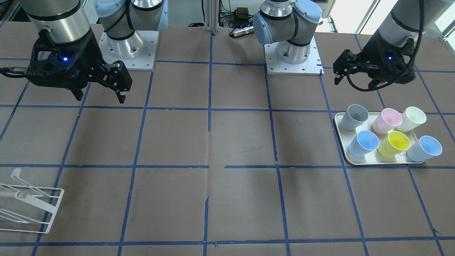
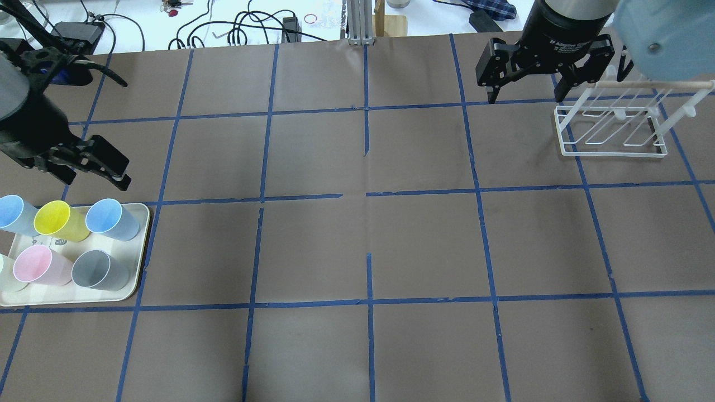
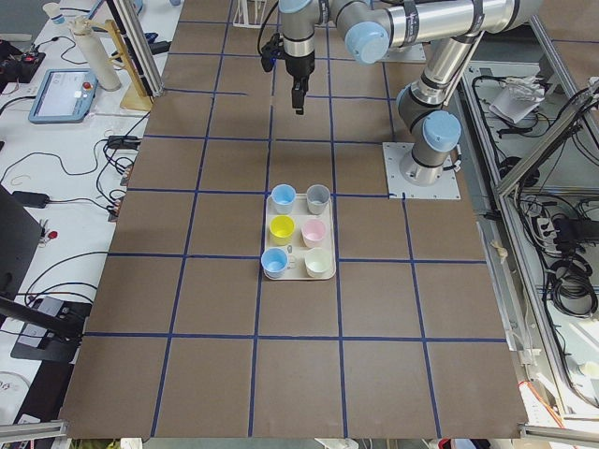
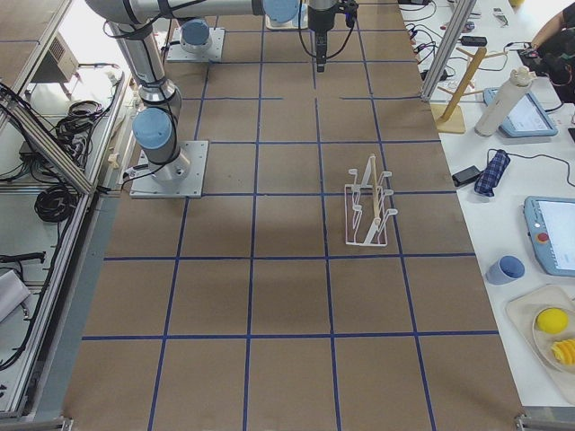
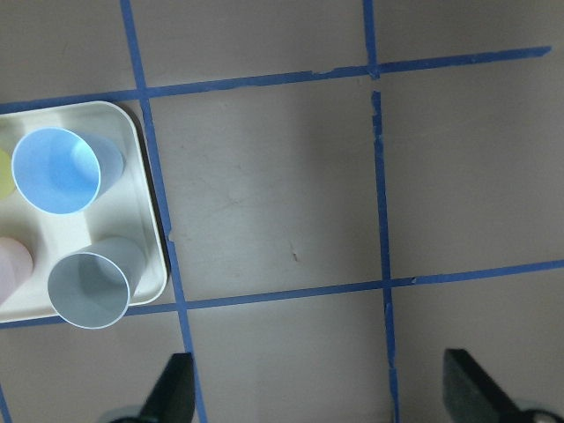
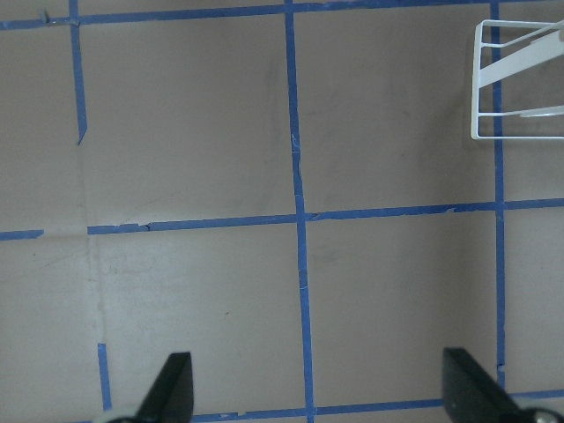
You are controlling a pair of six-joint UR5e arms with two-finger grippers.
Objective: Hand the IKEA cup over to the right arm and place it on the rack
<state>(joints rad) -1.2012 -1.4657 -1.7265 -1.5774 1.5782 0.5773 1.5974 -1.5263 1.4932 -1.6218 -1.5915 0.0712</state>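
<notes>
Two alike pale blue cups stand open side up on a cream tray (image 2: 142,254): one at the tray's inner corner (image 2: 111,219) (image 1: 363,143) (image 5: 66,169), one at its outer end (image 2: 12,212) (image 1: 424,148). I cannot tell which of them is the IKEA cup. My left gripper (image 2: 117,170) (image 1: 337,74) (image 5: 322,398) hangs open and empty above the table, beside the tray's inner edge. My right gripper (image 2: 526,92) (image 1: 99,96) (image 6: 317,398) hangs open and empty, next to the white wire rack (image 2: 614,131) (image 1: 33,204) (image 6: 520,88), which holds nothing.
The tray also carries a yellow cup (image 2: 58,220), a pink cup (image 2: 36,263), a grey cup (image 2: 99,269) and a cream cup (image 1: 412,118). Brown paper with a grid of blue tape (image 2: 368,195) covers the table. Both arm bases (image 1: 293,53) stand at the robot's edge.
</notes>
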